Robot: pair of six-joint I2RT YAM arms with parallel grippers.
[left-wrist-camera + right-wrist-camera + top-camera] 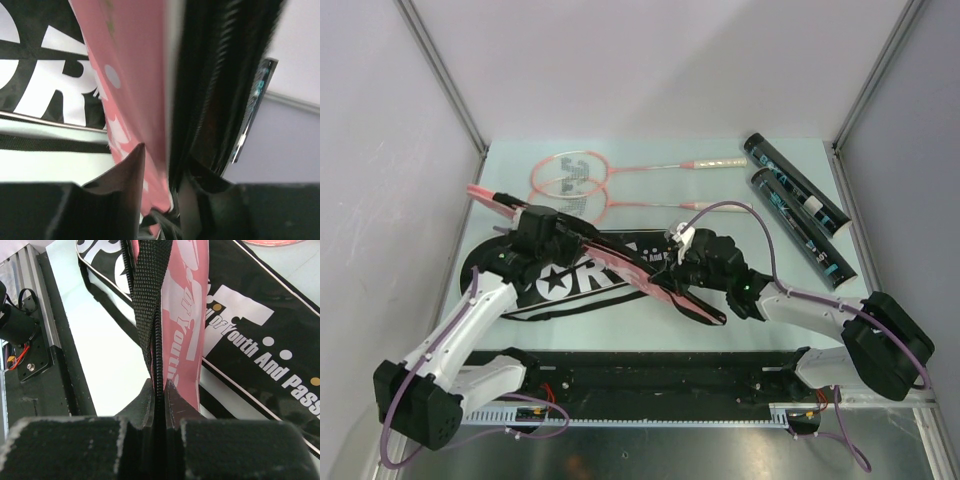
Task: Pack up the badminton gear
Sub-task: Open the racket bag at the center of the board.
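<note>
Two arms engaged: both hold one pink racket bag (pixel 560 285), raised above a black one lying on the table (pixel 640 150).
Left edge: the bag's end lies near the grey side wall (pixel 380 200); little room there.
Left gripper (pixel 165 160): jaws partway apart, clamped across the pink bag's lifted edge, with its printed side against one finger and ribbed black zip against the other.
Bag on the table: flat, glossy black, bold white lettering.
Rackets (pixel 563 173): two, thin pink frames, side by side behind the bag, handles pointing right.
Right gripper (pixel 159 390): jaws almost together, pinching coarse black webbing and zip.
Tubes (pixel 798 190): two long dark cylinders with teal print, angled near the right wall (pixel 910 200); open table surface between them and the bag.
</note>
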